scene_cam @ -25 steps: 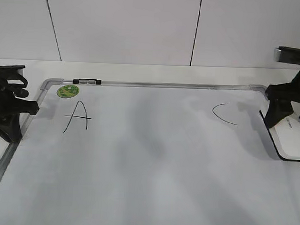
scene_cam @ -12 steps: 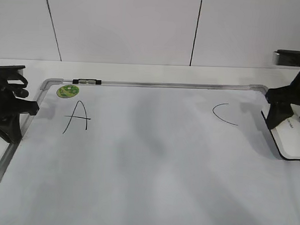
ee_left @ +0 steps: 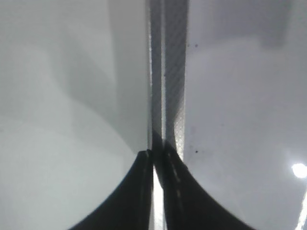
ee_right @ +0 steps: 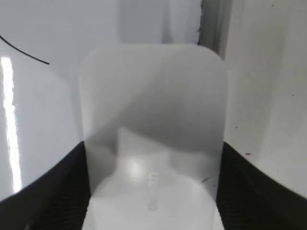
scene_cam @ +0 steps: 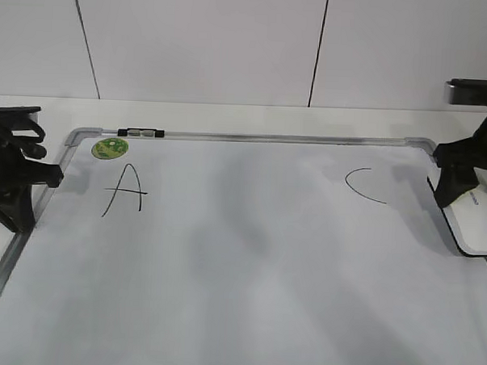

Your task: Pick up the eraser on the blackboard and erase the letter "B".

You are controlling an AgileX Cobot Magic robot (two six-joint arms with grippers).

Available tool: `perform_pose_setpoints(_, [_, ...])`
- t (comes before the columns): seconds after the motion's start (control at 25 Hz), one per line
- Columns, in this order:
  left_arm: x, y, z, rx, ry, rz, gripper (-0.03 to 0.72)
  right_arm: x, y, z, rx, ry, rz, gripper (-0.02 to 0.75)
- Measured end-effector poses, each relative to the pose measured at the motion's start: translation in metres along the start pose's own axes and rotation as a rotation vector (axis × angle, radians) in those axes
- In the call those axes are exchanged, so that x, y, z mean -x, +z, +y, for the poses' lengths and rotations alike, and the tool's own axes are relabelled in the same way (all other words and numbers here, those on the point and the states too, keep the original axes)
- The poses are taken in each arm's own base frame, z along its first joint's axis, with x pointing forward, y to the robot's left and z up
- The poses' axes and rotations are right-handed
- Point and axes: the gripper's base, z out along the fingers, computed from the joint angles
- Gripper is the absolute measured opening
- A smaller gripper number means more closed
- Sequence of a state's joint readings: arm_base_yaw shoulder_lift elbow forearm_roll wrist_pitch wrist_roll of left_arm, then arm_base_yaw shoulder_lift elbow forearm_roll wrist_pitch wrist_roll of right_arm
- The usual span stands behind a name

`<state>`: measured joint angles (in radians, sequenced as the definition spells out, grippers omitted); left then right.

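The blackboard (scene_cam: 248,263) is a white dry-erase board with a grey frame, lying flat. It bears a black "A" (scene_cam: 126,189) and a curved "C" (scene_cam: 363,186). No letter "B" shows between them. The white eraser (scene_cam: 474,223) lies at the board's right edge. My right gripper (scene_cam: 458,182) is shut on the eraser (ee_right: 152,96), with a finger on each side in the right wrist view (ee_right: 152,153). My left gripper (scene_cam: 25,177) is shut and empty over the board's left frame (ee_left: 168,72), its tips together in the left wrist view (ee_left: 156,154).
A small round green sticker (scene_cam: 110,147) sits at the board's far left corner, next to a black-and-white clip (scene_cam: 140,133) on the top frame. A white wall stands behind the table. The stroke of the "C" (ee_right: 24,50) shows left of the eraser.
My right gripper and the eraser have shifted a little to the right, toward the board's right edge. The left arm has not moved.
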<state>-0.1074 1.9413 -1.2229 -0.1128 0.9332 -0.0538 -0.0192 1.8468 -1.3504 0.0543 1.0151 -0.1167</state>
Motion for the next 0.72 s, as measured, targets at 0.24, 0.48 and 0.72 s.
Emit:
perform_pose_setpoints(0.24, [0.0, 0.0, 0.0, 0.0, 0.0, 0.0, 0.035, 0.001, 0.002, 0.001, 0.007, 0.005, 0.0, 0.537])
perform_pose_setpoints(0.48, [0.0, 0.0, 0.0, 0.0, 0.0, 0.002, 0.035, 0.001, 0.016, 0.0, 0.013, 0.008, 0.048, 0.537])
perform_pose_setpoints(0.72, [0.0, 0.0, 0.0, 0.0, 0.0, 0.005, 0.035, 0.001, 0.017, 0.0, 0.014, 0.008, 0.051, 0.537])
